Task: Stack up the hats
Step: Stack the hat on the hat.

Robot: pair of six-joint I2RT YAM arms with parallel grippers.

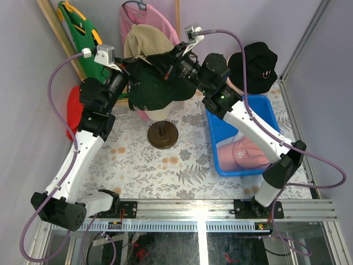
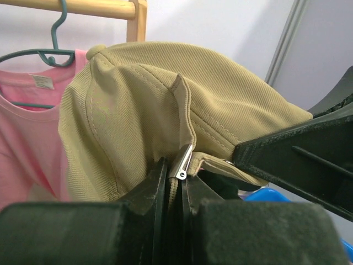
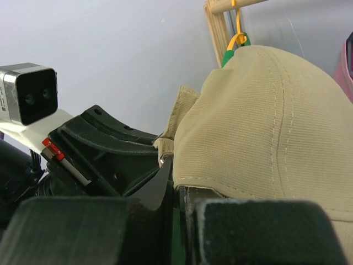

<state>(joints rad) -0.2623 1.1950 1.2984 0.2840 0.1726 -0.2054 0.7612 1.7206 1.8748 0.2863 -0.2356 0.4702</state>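
A tan baseball cap (image 1: 144,41) is held up at the back of the table between both grippers. My left gripper (image 2: 177,185) is shut on its rear strap, by the metal buckle (image 2: 182,163). My right gripper (image 3: 181,193) is shut on the cap's lower edge (image 3: 231,185). Just below the tan cap, a dark green cap (image 1: 157,91) sits on the cream mannequin head (image 1: 160,115). A black bucket hat (image 1: 256,66) rests at the back right. In the blue bin (image 1: 265,113) lies a pink cap (image 1: 242,154).
A pink T-shirt (image 1: 157,16) and a green T-shirt (image 1: 77,27) hang from a wooden rail behind. The mannequin's round brown base (image 1: 162,135) stands mid-table. A red item (image 1: 73,107) lies at the left, behind my left arm. Grey walls close in on both sides.
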